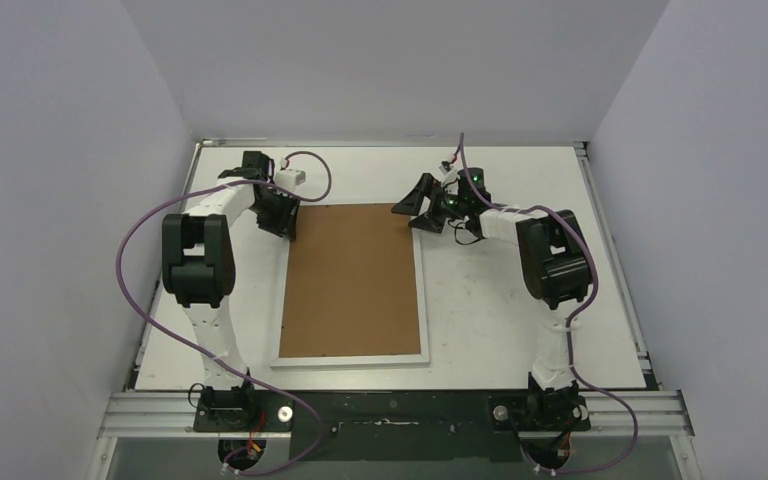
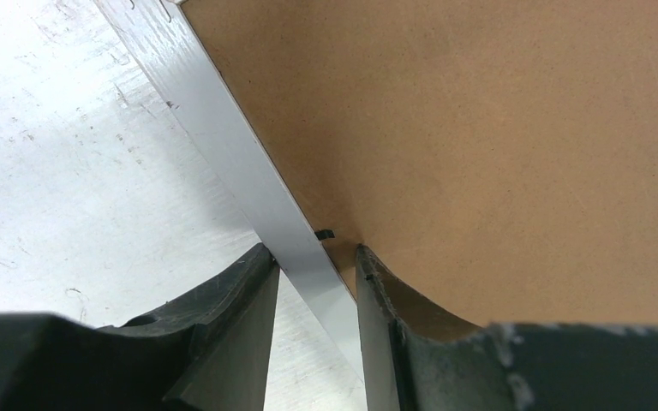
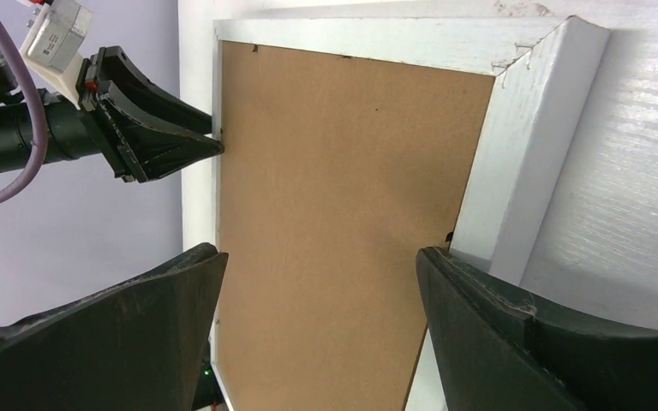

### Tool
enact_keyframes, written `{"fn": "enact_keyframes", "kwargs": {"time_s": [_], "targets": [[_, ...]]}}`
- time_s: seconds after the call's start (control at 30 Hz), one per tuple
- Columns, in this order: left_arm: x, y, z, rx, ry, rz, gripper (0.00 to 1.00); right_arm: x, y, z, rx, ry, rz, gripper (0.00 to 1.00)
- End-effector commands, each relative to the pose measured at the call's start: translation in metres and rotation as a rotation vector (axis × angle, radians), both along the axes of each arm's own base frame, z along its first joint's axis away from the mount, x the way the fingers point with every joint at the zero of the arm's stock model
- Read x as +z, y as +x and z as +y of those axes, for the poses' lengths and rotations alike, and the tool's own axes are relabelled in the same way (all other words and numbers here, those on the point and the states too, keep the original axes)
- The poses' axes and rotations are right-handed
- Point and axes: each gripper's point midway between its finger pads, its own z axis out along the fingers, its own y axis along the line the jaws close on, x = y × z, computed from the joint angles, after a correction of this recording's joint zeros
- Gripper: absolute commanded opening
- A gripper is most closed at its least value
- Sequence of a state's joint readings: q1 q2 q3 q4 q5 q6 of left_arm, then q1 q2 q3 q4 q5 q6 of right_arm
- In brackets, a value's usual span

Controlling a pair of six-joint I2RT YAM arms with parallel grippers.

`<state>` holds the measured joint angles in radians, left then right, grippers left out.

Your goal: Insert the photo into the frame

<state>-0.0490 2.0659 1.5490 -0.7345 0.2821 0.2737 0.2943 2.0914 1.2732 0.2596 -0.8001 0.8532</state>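
The white flat table (image 1: 500,320) carries everything. Its near edge is partly hidden behind the bases of the arms.

The large white rectangular picture frame (image 3: 527,137) lies flat in the middle of the table with its back side up. This back is filled by the plain brown board (image 1: 352,280), and what lies under the board is hidden in all views. The board has no print that can be read, only some small dark specks.

The black and white left arm (image 1: 200,260) reaches to the far left corner of the frame. Its left gripper (image 2: 315,257) is partly closed, with the frame's white left rail passing between the two fingers. I cannot tell if they really squeeze the rail or only stand on both sides of it.

The right gripper (image 3: 321,257) is near the far right corner of the frame, wide apart and holding nothing. Whether it touches the frame is hard to judge.

A purple cable (image 1: 125,250) loops beside the frame's left side. The small white block (image 3: 56,32) on the left wrist is too blurred to read. A tiny black clip (image 2: 324,233) sits between rail and board, its shape is unclear.
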Motion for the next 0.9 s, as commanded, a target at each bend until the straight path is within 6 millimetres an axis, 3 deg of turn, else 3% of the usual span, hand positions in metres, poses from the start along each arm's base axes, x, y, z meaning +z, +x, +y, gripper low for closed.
{"fn": "enact_keyframes", "kwargs": {"time_s": [0.0,0.17,0.33,0.43,0.73,0.87], "targets": [[-0.034,-0.019,-0.017,-0.070,-0.016,0.085,0.35,-0.001,0.003,0.006,0.012,-0.008,-0.025,0.85],[-0.036,-0.020,-0.017,-0.071,-0.016,0.090,0.34,-0.001,0.003,0.004,0.012,0.000,-0.021,0.85],[-0.036,-0.021,-0.015,-0.071,-0.012,0.092,0.33,0.034,0.014,-0.013,-0.017,0.038,-0.089,0.85],[-0.035,-0.020,-0.016,-0.071,-0.012,0.089,0.33,0.044,0.017,-0.022,-0.023,0.050,-0.101,0.85],[-0.034,-0.019,-0.016,-0.070,-0.014,0.088,0.32,0.030,0.013,-0.021,-0.025,0.067,-0.069,0.85],[-0.034,-0.019,-0.016,-0.070,-0.014,0.091,0.32,0.035,0.013,-0.014,-0.011,0.071,-0.078,0.85]]}}
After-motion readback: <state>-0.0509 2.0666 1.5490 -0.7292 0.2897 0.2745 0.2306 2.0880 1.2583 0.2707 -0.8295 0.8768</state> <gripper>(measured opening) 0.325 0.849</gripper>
